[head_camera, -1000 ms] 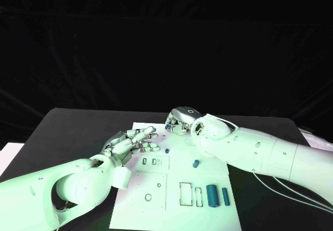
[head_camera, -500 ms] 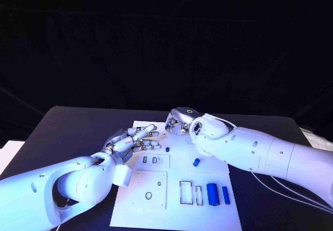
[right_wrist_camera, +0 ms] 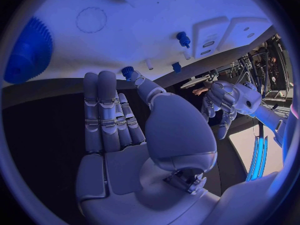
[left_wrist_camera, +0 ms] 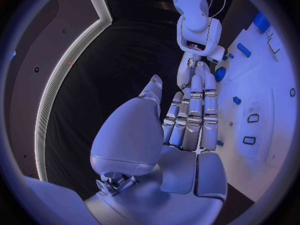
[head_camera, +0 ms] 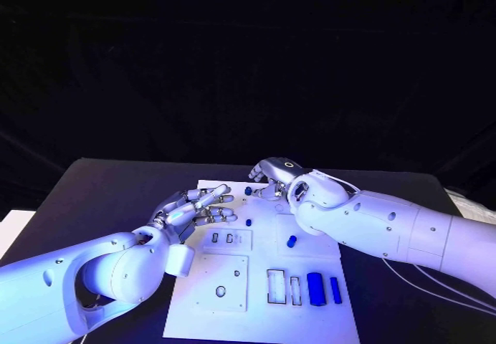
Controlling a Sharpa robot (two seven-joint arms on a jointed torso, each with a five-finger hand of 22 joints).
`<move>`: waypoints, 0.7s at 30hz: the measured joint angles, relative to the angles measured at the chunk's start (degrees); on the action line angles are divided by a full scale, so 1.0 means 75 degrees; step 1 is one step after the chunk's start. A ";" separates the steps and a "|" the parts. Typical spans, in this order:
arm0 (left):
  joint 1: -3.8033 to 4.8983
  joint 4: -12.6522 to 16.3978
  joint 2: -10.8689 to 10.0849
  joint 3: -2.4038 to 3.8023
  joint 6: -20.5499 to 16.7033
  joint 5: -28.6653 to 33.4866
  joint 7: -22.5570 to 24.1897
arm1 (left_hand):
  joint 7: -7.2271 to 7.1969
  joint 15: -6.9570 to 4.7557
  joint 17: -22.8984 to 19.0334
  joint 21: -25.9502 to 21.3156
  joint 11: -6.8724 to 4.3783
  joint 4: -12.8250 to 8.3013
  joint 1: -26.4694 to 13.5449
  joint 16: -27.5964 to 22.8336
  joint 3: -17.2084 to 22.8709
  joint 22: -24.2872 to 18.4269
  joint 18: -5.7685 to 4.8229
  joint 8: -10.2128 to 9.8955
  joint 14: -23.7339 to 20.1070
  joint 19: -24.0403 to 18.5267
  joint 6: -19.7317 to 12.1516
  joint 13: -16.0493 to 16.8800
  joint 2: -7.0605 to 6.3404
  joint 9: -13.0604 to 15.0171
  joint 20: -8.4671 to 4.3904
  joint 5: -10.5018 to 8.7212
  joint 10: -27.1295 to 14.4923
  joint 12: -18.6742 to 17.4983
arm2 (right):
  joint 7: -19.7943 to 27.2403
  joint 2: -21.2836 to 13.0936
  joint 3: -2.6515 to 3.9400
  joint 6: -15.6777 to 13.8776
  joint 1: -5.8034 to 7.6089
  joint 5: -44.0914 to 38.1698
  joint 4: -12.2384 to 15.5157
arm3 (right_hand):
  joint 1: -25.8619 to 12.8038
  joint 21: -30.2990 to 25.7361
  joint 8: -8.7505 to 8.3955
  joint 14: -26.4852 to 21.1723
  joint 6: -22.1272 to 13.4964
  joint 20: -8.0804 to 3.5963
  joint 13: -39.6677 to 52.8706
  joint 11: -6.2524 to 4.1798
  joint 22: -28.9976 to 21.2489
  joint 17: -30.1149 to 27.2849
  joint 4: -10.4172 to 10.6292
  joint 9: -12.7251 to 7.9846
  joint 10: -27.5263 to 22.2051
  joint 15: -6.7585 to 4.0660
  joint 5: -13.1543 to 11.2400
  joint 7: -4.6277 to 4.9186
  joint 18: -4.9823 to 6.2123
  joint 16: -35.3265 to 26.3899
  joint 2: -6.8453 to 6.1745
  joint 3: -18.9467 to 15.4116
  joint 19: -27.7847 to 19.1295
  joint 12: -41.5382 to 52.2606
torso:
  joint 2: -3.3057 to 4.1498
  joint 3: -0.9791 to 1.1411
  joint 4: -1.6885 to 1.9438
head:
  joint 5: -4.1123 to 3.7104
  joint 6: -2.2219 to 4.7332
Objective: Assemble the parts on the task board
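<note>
The white task board (head_camera: 259,315) lies in the middle of the black table. My right hand (head_camera: 271,178) hovers over its far edge with its fingers straight and nothing in them. Its thumb tip is right beside a small blue part (right_wrist_camera: 127,71) (head_camera: 248,190), and a blue gear (right_wrist_camera: 28,50) lies on the board close by. My left hand (head_camera: 201,206) hangs open over the board's far left corner, fingers spread, holding nothing. A small blue peg (head_camera: 248,222) and a short blue piece (head_camera: 292,241) lie mid-board. Two long blue pieces (head_camera: 315,289) lie near the right edge.
Empty rectangular slots (head_camera: 276,287) sit beside the long pieces, with small slots (head_camera: 215,238) and an oval hole (head_camera: 220,292) on the board's left half. Black tabletop (head_camera: 93,201) surrounds the board. My right forearm (head_camera: 393,226) lies across the board's far right corner.
My right hand has uncurled its fingers above the small blue part at the far edge. My left hand has barely moved.
</note>
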 measured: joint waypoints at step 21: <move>0.0312 -0.0376 -0.0593 0.0004 0.0208 -0.0014 0.0008 | 0.0000 0.0029 0.0039 -0.0001 0.0027 -0.0042 0.0030 0.0000 -0.0002 -0.0001 -0.0002 0.0000 -0.0085 -0.0029 0.0000 0.0000 0.0030 0.0000 0.0027 0.0000 -0.0027 0.0028 | -0.0130 -0.2568 0.0124 0.0705 0.0034 0.1797 0.1697 | -0.0259 0.2116 0.0000 0.0714 0.0382 -0.0551 0.2153 -0.0803 0.2964 0.3785 0.0775 -0.0023 0.2593 -0.0533 0.1083 -0.0562 -0.0302 0.3080 -0.0399 -0.1002 0.1727 0.2861 | -0.0113 0.0094 -0.0189 | 0.0015 0.0023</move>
